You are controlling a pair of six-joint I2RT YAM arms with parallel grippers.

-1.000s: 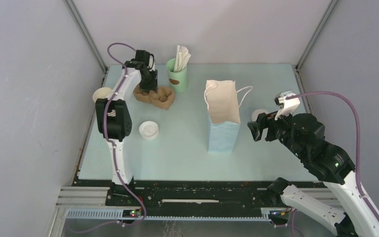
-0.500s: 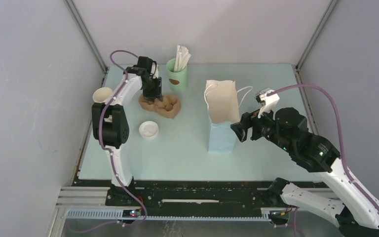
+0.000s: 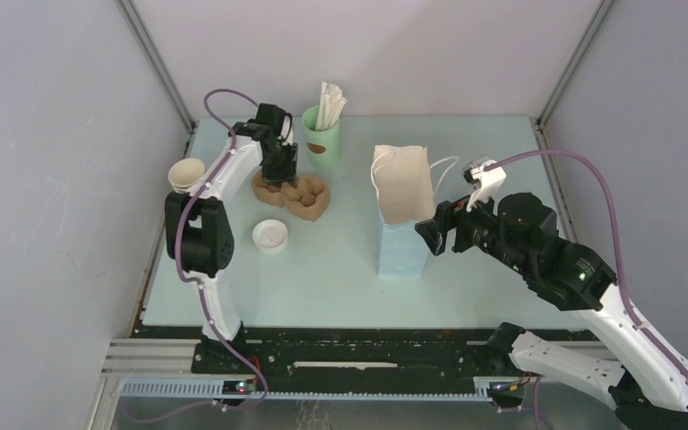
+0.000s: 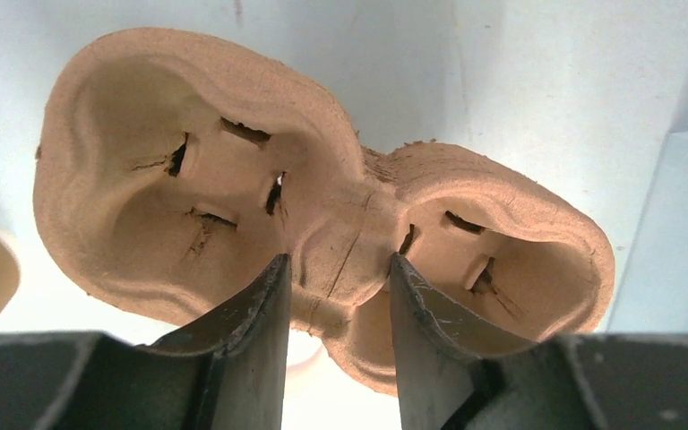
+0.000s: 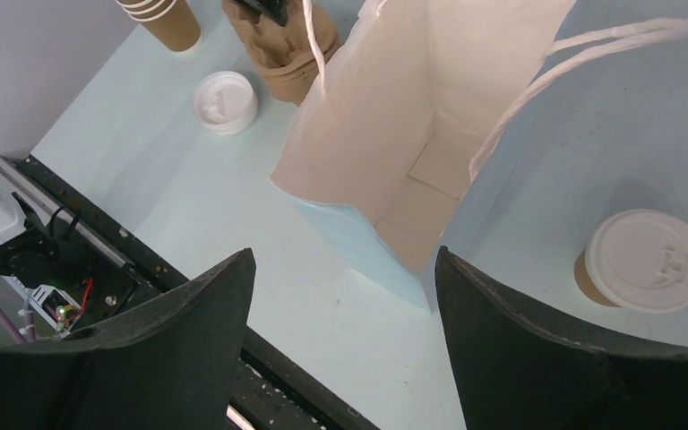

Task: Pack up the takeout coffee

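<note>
The carrier [image 4: 233, 179] is clamped mid-bridge by left gripper [image 4: 336, 269] — presumably for balance; right gripper [image 5: 342, 260] is spread beside bag [image 5: 394, 116], readied for coffee [image 5: 647, 260].

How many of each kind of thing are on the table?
Paper bag: 1
Coffee cup with lid: 1
Loose white lid: 1
Brown cup tray: 1
Stack of brown cups: 1
Green cup of sticks: 1
Total: 6

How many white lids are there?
2. One loose lid lies on the table near the cardboard tray; the other lid tops the coffee cup right of the paper bag. More could be hidden.
</note>
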